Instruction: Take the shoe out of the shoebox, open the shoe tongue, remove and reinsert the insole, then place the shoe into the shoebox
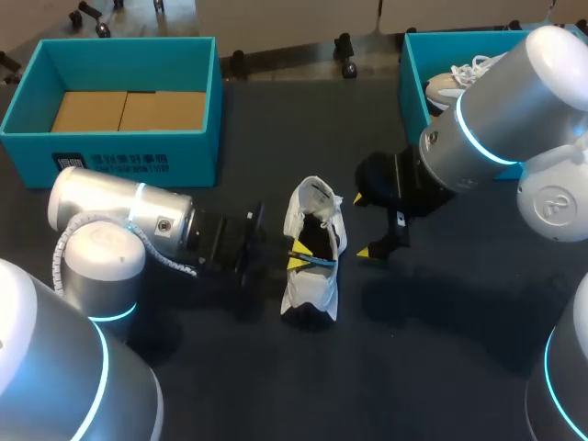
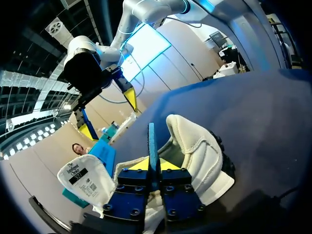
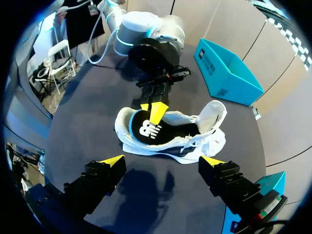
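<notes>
On the dark table, the shoe is resting well apart from the box that our right arm is partly hiding. Our left gripper is clamping the insole at the shoe's opening, and the insole's far end is lost inside. Our right gripper is hovering beside the shoe, fingers spread, grasping nothing.

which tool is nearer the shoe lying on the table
Left. The left tool is at the shoe's opening, shut on the insole. The right tool hangs open beside the shoe, clear of it.
</notes>
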Controlling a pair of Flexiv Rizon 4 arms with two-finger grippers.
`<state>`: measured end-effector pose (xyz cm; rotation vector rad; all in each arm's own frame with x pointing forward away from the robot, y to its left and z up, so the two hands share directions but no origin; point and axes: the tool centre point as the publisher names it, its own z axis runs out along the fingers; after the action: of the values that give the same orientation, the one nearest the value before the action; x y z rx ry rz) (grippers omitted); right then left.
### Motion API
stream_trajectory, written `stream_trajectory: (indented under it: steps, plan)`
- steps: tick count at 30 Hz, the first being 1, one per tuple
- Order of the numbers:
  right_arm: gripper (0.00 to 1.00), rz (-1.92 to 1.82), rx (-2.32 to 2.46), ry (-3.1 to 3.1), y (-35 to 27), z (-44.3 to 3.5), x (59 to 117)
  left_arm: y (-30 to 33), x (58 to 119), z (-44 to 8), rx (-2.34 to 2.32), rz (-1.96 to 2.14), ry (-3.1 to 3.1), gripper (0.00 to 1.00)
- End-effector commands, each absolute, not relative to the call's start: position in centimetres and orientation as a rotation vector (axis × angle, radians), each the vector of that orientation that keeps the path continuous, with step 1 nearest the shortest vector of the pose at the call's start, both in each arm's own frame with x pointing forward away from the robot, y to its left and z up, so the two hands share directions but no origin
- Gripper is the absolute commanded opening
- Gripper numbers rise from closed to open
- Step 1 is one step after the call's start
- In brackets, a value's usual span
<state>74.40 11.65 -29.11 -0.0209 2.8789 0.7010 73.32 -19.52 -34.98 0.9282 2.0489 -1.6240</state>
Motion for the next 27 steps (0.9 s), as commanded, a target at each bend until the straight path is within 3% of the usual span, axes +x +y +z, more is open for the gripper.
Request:
stream_trajectory:
  steps: [1,3,6,8,10,11,12,13,27]
  plan:
    - [1.00,0.701,-0.020,2.878,11.7,-29.2,74.4,-18.8,72.9,-33.9,0.910,-1.654,2.019,0.72]
    - [1.00,0.701,-0.020,2.878,11.7,-29.2,74.4,-18.6,72.6,-33.2,0.906,-1.674,2.002,0.71]
    - [1.00,0.701,-0.020,2.878,11.7,-29.2,74.4,-18.5,72.1,-32.6,0.912,-1.691,1.987,0.59]
    - [1.00,0.701,-0.020,2.878,11.7,-29.2,74.4,-18.7,71.8,-32.6,0.923,-1.703,1.985,0.43]
    - [1.00,0.701,-0.020,2.878,11.7,-29.2,74.4,-18.9,71.6,-32.8,0.933,-1.711,1.994,0.33]
    - [1.00,0.701,-0.020,2.878,11.7,-29.2,74.4,-19.0,71.6,-33.0,0.939,-1.706,1.997,0.24]
    - [1.00,0.701,-0.020,2.878,11.7,-29.2,74.4,-19.2,71.5,-33.2,0.944,-1.713,2.009,0.06]
    - [1.00,0.701,-0.020,2.878,11.7,-29.2,74.4,-19.3,71.5,-33.4,0.951,-1.708,2.010,0.00]
    - [1.00,0.701,-0.020,2.878,11.7,-29.2,74.4,-19.7,72.7,-36.2,0.993,-1.634,2.058,0.00]
